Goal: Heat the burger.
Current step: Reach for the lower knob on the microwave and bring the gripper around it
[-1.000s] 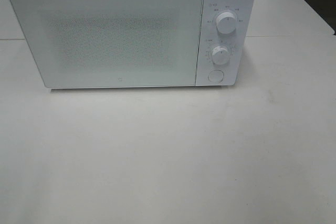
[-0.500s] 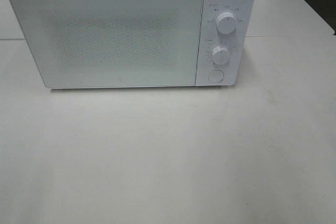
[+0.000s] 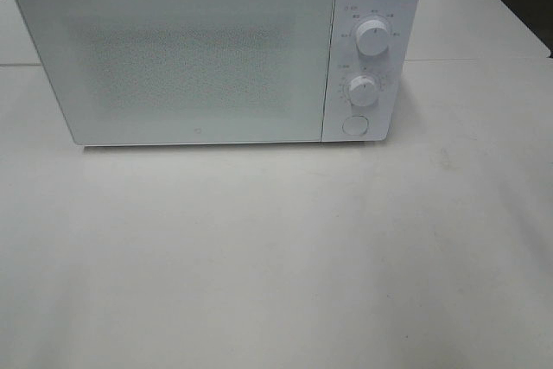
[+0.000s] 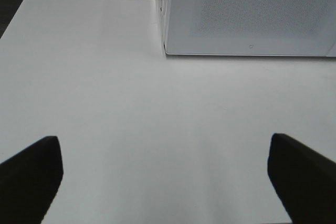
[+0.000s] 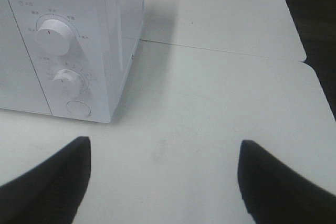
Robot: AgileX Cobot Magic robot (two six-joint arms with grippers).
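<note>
The burger is out of view in every frame. A white microwave (image 3: 216, 54) stands at the back of the table with its door shut; its frosted door (image 3: 177, 58) hides the inside. In the left wrist view my left gripper (image 4: 165, 177) is open over bare table, short of the microwave's front left corner (image 4: 167, 51). My right gripper (image 5: 163, 182) is open too, with nothing between its fingers, a little right of the control panel (image 5: 60, 72). Neither gripper shows in the exterior high view.
The panel carries two round knobs (image 3: 372, 39) (image 3: 363, 89) and a round button (image 3: 354, 125). The white table (image 3: 276, 257) spreads in front of the microwave. A seam between table tops (image 5: 220, 50) runs behind it, and the table's right edge (image 5: 320, 82) drops to dark floor.
</note>
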